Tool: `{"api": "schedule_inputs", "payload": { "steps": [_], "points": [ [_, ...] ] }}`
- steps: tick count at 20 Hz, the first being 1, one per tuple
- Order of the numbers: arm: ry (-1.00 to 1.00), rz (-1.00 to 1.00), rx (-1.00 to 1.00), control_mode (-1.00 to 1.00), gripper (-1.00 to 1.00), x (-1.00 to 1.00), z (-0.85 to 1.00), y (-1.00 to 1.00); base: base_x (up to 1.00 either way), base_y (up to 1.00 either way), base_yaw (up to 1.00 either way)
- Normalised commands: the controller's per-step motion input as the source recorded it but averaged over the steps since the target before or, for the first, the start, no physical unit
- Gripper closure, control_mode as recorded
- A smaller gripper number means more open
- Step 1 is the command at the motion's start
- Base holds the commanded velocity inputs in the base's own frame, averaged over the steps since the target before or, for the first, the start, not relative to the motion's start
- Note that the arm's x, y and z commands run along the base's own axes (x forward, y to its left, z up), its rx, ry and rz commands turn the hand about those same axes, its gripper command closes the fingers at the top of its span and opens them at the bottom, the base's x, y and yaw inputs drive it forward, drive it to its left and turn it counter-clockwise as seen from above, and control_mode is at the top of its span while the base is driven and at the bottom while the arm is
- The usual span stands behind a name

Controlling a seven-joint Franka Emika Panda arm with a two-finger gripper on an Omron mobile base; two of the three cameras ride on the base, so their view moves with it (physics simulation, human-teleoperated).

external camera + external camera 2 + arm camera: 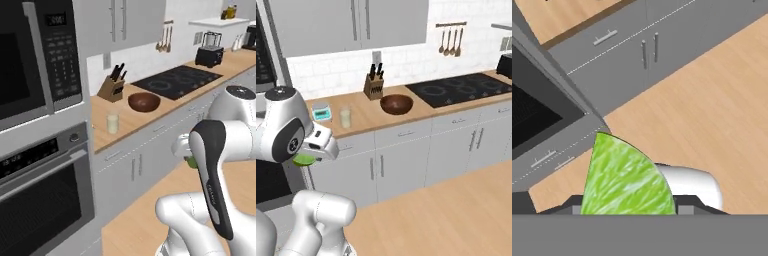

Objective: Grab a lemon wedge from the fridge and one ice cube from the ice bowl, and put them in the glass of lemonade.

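1. Clearly, the gripper (pixel 628 210) is closed partway on the lemon wedge (pixel 626 177), which in the hand view stands up between the dark finger tips as a pointed, leaf-shaped slice with a streaky yellow-green surface and a curved outer edge.
2. From the right base view, the wedge shows as a small bright green sliver under the white, rounded hand, held out in front of the grey lower cabinets (pixel 401 165) and above the floor.
3. From the left base view, a green speck of it peeks out beside the arm's glossy black-and-white forearm.
4. The glass of lemonade (pixel 113 123) is a short, pale cream cylinder standing upright near the front edge of the smooth, light wooden counter (pixel 150 112).
5. The ice bowl (pixel 144 101) is a wide, shallow, round dish of dark brown wood, well back from the glass and to its right on the same counter.
6. A tan wooden knife block (pixel 113 87) with black handles slants behind the bowl, against the white tiled wall.
7. A flat, glossy black cooktop (pixel 176 81) lies set into the counter beyond the bowl.
8. A small teal-and-white scale (pixel 321 112) sits just left of the glass in the right base view.
9. The floor (pixel 712 110) has a pale wood-plank grain.
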Motion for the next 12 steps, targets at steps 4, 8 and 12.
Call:
{"api": "schedule_inputs", "payload": {
  "steps": [4, 8, 12],
  "points": [
    [0.00, 0.00, 0.00, 1.00, 1.00, 0.00, 0.00, 0.00, 0.99, -0.58, 0.34],
    [0.00, 0.00, 0.00, 1.00, 1.00, 0.00, 0.00, 0.00, 0.62, -0.42, 0.58],
    [0.00, 0.00, 0.00, 1.00, 1.00, 0.00, 0.00, 0.00, 0.39, -0.52, 0.76]
  ]
}}
